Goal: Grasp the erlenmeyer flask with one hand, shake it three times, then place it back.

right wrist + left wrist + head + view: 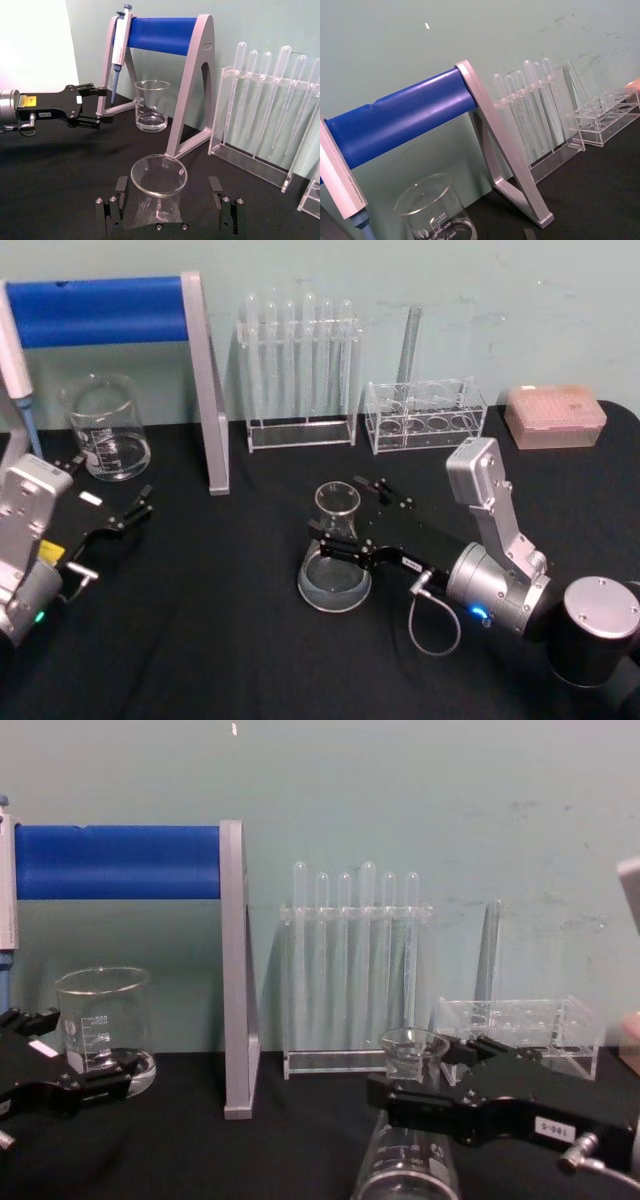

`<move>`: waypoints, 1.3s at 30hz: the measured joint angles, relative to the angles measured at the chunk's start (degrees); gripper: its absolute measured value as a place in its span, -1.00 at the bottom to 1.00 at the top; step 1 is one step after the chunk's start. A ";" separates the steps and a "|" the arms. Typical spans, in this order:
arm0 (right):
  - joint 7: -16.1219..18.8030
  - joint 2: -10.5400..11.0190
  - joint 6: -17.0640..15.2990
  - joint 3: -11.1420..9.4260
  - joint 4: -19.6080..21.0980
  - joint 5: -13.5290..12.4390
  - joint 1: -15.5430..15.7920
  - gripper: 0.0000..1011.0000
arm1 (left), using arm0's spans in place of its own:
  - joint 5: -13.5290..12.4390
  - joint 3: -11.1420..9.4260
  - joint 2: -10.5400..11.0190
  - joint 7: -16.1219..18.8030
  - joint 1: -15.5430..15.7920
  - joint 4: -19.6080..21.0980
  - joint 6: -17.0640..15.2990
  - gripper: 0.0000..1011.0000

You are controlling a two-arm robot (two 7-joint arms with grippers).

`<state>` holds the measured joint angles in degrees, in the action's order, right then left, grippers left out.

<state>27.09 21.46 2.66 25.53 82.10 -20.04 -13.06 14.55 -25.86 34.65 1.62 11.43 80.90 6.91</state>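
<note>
We see even, fairly bright light falling from above: the blue-barred stand [120, 862] casts a soft shadow on the wall [450, 810] beneath its bar. The black table [220, 640] swallows nearly every other shadow. In the right wrist view a patch of background [32, 45] is blown out to plain white. Small highlights glint on the erlenmeyer flask [335, 588].

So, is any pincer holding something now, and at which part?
Nothing is held. The right pincer stands open around the erlenmeyer flask, level with its neck, with gaps on both sides. The left pincer is open and empty.
</note>
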 joint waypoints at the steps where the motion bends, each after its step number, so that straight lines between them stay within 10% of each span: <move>1: 0.07 -0.15 -0.04 0.03 -0.11 0.05 -0.10 0.98 | 0.00 0.00 0.00 0.00 0.00 0.00 0.00 0.98; 32: 0.37 -1.31 -0.33 0.37 -1.43 0.46 -0.96 0.98 | 0.00 0.00 0.00 0.00 0.00 0.00 0.00 0.98; 39: 0.35 -1.30 -0.32 0.36 -1.42 0.46 -0.95 0.67 | 0.00 0.00 0.00 0.00 0.00 0.00 0.00 0.98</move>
<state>27.44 20.16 2.34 25.89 80.68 -19.58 -14.01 14.55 -25.86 34.65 1.62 11.43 80.90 6.91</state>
